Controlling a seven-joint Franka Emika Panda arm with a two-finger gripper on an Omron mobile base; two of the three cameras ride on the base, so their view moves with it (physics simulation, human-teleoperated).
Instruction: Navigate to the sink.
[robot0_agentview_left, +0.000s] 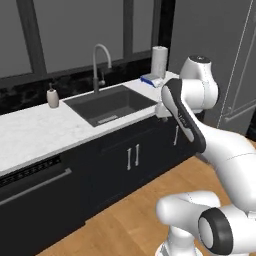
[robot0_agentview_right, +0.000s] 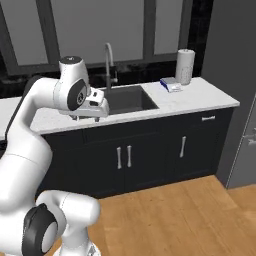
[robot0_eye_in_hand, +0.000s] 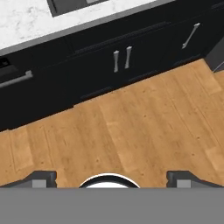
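From my left base camera, the white marble counter (robot0_agentview_left: 35, 132) runs from the left edge toward the right, with a dishwasher front (robot0_agentview_left: 30, 192) under its left part. A small soap dispenser (robot0_agentview_left: 52, 97) stands on the counter near the dark backsplash. Just right of it lies the sink (robot0_agentview_left: 110, 105), a dark-grey rectangular basin sunk into the counter, its long axis running along the counter's length. Its faucet (robot0_agentview_left: 100, 62) rises at the back edge and arches forward over the basin, toward the room. Right of the sink, a blue sponge (robot0_agentview_left: 150, 80) rests on the counter, and a paper towel roll (robot0_agentview_left: 159, 61) stands upright just behind it. Beneath the sink, dark cabinet doors (robot0_agentview_left: 131, 160) carry paired vertical handles.

In my hand camera I look down on wooden floor (robot0_eye_in_hand: 131, 131). My gripper (robot0_eye_in_hand: 112, 179) hangs above it, the two fingertips (robot0_eye_in_hand: 41, 178) spread far apart at the bottom corners, jaws released and grasping nothing. At far right, a tall grey refrigerator (robot0_agentview_left: 240, 65) stands past the counter's end.
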